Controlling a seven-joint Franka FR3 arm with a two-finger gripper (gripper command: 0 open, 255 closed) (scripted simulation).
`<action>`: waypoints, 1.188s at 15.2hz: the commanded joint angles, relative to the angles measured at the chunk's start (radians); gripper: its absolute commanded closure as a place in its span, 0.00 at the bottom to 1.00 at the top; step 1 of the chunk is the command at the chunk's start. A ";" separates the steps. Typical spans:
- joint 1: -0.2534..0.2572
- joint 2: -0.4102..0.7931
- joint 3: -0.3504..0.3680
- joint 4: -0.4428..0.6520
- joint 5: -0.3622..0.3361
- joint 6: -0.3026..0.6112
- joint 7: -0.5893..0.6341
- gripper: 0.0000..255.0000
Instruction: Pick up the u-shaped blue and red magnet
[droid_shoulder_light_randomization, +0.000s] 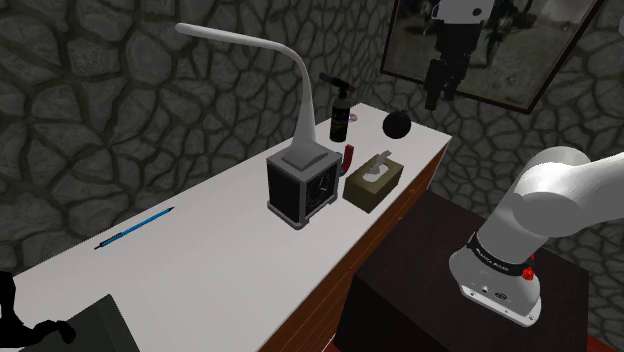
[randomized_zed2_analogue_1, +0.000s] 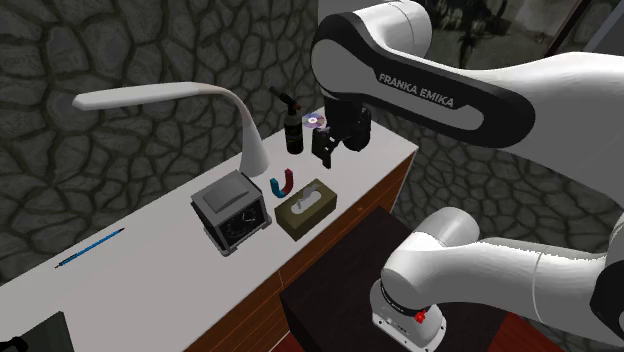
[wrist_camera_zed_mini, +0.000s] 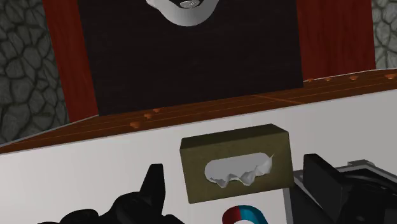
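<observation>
The u-shaped magnet (randomized_zed2_analogue_1: 283, 183), one arm blue and one red, lies on the white table (randomized_zed2_analogue_1: 150, 255) between the olive tissue box (randomized_zed2_analogue_1: 307, 207) and the lamp's base. In the shoulder view its red arm (droid_shoulder_light_randomization: 348, 158) shows behind the tissue box (droid_shoulder_light_randomization: 374, 180). My black gripper (randomized_zed2_analogue_1: 325, 148) hangs high above the table's end, open, holding nothing, and well above the magnet. In the shoulder view the gripper (droid_shoulder_light_randomization: 438, 92) is seen against a framed picture. In the wrist view the gripper (wrist_camera_zed_mini: 234, 175) is over the tissue box (wrist_camera_zed_mini: 235, 167), with the magnet (wrist_camera_zed_mini: 245, 216) at the bottom edge.
A dark cube clock (randomized_zed2_analogue_1: 232, 212) under a white bent lamp (randomized_zed2_analogue_1: 170, 98) stands beside the magnet. A black bottle with a nozzle (randomized_zed2_analogue_1: 292, 128), a black ball (droid_shoulder_light_randomization: 397, 123) and a small disc (randomized_zed2_analogue_1: 316, 121) sit at the table's end. A blue pen (droid_shoulder_light_randomization: 135, 228) lies farther along.
</observation>
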 joint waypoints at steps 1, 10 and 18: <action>0.000 0.000 0.000 0.000 0.000 0.000 0.000 0.00; -0.061 0.187 0.109 -0.103 0.062 0.364 0.269 0.00; -0.130 0.448 0.189 -0.084 0.051 0.670 0.512 0.00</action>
